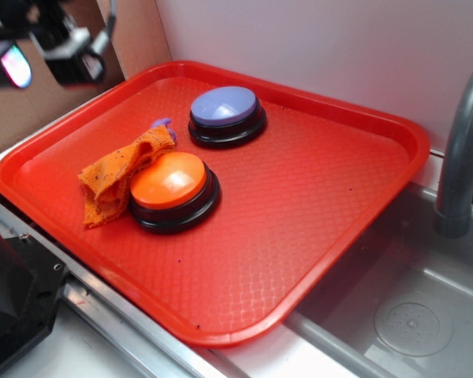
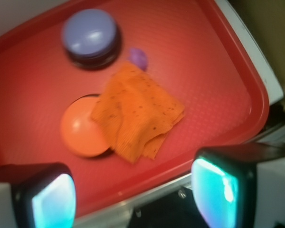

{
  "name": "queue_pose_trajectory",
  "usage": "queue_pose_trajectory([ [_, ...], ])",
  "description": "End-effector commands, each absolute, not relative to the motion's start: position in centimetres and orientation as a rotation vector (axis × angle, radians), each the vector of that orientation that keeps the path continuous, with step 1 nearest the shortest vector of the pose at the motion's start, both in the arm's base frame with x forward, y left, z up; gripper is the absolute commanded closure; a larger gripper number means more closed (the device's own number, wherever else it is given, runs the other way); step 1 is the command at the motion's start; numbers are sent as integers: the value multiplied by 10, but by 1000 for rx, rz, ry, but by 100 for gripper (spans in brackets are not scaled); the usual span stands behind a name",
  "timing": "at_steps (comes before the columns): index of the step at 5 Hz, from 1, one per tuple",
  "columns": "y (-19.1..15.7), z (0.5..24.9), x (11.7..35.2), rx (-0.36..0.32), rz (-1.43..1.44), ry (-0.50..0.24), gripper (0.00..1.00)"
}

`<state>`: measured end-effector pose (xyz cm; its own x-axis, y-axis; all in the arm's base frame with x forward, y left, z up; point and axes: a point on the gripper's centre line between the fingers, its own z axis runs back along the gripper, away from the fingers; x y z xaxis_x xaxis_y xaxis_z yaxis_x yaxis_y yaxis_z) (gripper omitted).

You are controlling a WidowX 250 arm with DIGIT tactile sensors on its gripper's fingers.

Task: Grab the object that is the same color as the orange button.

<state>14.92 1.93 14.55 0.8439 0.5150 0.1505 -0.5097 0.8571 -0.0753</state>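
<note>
An orange rag with dark specks lies crumpled on the red tray. It rests against the left side of the orange button, a glossy dome on a black base, and overlaps its edge. My gripper hangs high above the tray's left corner, well clear of the rag. Its jaws stand wide apart with nothing between them; the fingertips glow teal.
A lavender dome button sits behind the orange one. A small purple thing pokes out by the rag. A grey faucet and steel sink lie right of the tray. Cardboard stands at the left.
</note>
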Motion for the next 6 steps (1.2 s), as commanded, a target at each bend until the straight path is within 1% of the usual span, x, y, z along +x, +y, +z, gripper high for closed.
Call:
queue_pose_trajectory([
  [1,51,83,167,-20,991,-265,0],
  [2,57,56,171,-42,1094,-252,0],
  [3,60,40,176,-124,1076,-246,0],
  [4,63,28,174,-206,1109,-209,0],
  [5,63,24,173,-214,1119,-193,36],
  [6,63,24,173,-223,1121,-184,100],
])
